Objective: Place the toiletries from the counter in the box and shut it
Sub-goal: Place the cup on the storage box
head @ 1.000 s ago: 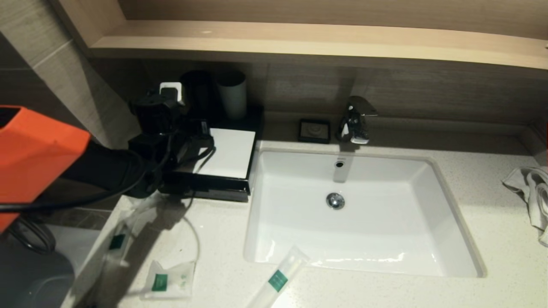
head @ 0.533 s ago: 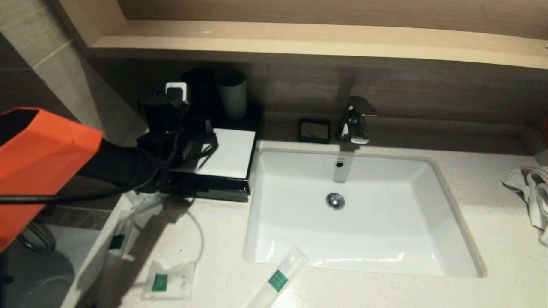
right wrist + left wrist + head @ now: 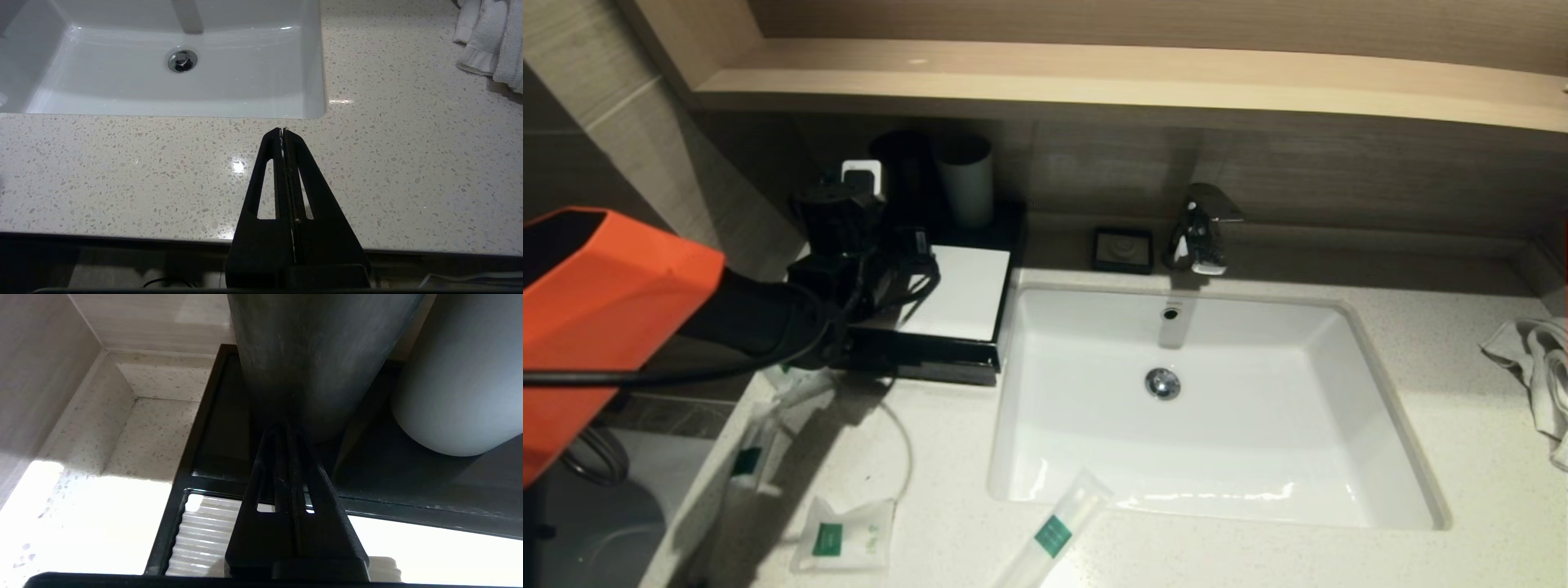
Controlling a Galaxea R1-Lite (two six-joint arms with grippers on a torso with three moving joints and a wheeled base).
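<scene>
Toiletries in translucent white packets lie on the speckled surface at about 7 o'clock from the sink: a long one by the edge, a squarish one, and another long one at the sink's near rim. At 10 o'clock from the sink sits the box, where the left end effector, fingers pressed together and empty, points at a dark cup beside a pale cup. Fingers likewise together and empty, the right end effector hangs over bare surface near the sink's 5 o'clock corner.
</scene>
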